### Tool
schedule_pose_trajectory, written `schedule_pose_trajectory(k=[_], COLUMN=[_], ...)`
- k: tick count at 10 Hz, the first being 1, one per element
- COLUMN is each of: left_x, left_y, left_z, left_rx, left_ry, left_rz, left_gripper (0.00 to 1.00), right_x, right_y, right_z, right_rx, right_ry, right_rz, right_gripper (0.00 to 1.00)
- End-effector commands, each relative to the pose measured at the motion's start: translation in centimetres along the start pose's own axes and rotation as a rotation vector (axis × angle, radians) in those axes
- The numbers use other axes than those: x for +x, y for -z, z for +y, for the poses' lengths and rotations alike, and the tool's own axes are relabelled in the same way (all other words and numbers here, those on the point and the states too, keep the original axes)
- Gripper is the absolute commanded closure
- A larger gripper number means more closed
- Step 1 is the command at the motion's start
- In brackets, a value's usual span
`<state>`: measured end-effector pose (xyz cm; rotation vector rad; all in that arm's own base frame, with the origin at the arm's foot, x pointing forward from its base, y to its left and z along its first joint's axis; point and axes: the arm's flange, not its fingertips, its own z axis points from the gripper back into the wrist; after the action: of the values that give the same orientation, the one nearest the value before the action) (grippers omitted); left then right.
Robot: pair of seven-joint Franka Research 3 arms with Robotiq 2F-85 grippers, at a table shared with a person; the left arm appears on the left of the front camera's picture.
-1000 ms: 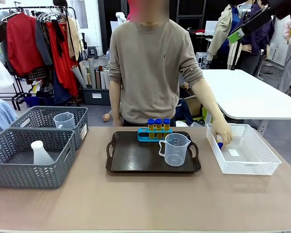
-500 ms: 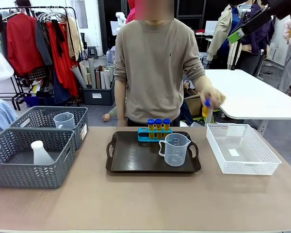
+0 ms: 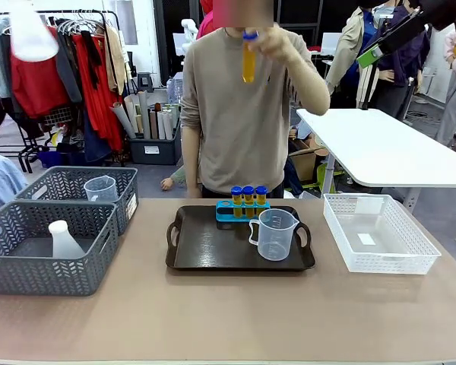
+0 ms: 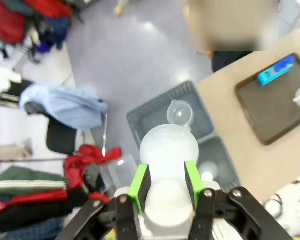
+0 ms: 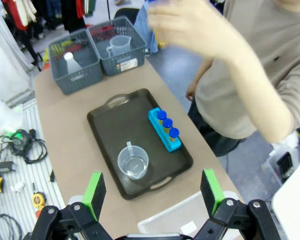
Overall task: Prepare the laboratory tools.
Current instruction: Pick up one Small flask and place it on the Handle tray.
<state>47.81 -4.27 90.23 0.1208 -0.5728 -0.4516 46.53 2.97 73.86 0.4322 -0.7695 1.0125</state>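
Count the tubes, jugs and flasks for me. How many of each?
Tubes: 4
Jugs: 2
Flasks: 2, one held in the left end effector
Total: 8

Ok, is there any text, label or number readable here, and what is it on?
No text is readable.
White label on the far grey basket: too small to read.
White slip in the white basket: blurred.
Scale marks on the measuring jug: too faint to read.
Conical flask in the left gripper: no marks discernible.
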Motion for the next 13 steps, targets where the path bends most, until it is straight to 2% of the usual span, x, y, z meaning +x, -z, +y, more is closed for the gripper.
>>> schedule_pose_trajectory(k=[1,4,6,9,12,13], left_x=[6.1,10.4,11.6,11.2,10.2,8.9], left_y=[-1.2,-0.1,2.4,4.9,6.4,7.0], left_z=[-0.7,-6.2,-10.9,-15.2,-15.7,-17.0], left_rx=[-0.006,-0.099,-0.189,-0.26,-0.327,-0.272], left_ry=[0.105,0.252,0.33,0.403,0.408,0.384], left_rz=[-0.042,-0.107,-0.082,-0.058,-0.024,-0.048], left_gripper=[1.0,1.0,1.0,1.0,1.0,1.0], right_x=[0.0,0.0,0.0,0.0,0.0,0.0], right_y=[-0.1,-0.1,-0.1,-0.1,-0.1,-0.1], right_z=[0.1,0.1,0.1,0.1,0.1,0.1], right_rx=[-0.001,-0.001,-0.001,-0.001,-0.001,-0.001], right_ry=[-0.004,-0.004,-0.004,-0.004,-0.004,-0.004], right_rz=[-0.001,-0.001,-0.001,-0.001,-0.001,-0.001], right_gripper=[0.0,0.0,0.0,0.0,0.0,0.0])
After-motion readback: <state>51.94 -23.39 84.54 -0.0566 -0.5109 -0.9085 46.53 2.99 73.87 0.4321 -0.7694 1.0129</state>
